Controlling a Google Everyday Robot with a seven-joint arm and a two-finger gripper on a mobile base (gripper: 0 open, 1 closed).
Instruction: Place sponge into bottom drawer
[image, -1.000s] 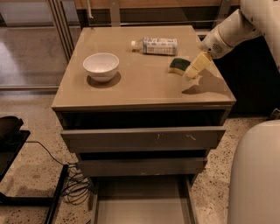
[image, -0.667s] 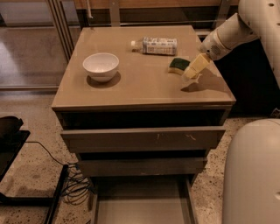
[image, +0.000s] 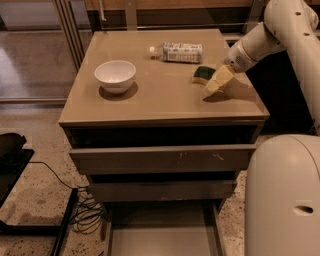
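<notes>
The sponge (image: 202, 74), dark green on top with pale yellow foam, lies on the tabletop at the right, just below a lying bottle. My gripper (image: 218, 81) hangs from the white arm at the right. It sits low over the tabletop, right beside the sponge on its right side, touching or nearly touching it. The bottom drawer (image: 160, 239) is pulled out at the foot of the cabinet, and its flat grey floor is bare.
A white bowl (image: 115, 75) stands on the left of the tabletop (image: 160, 102). A plastic bottle (image: 178, 52) lies at the back. The top drawer (image: 162, 158) stands out a little and the middle drawer (image: 162, 190) less. My white body (image: 282, 195) fills the lower right. Cables (image: 85, 215) lie on the floor to the left.
My gripper has moved lower, and the sponge lies about as before. My white body at the lower right takes up slightly more of the view.
</notes>
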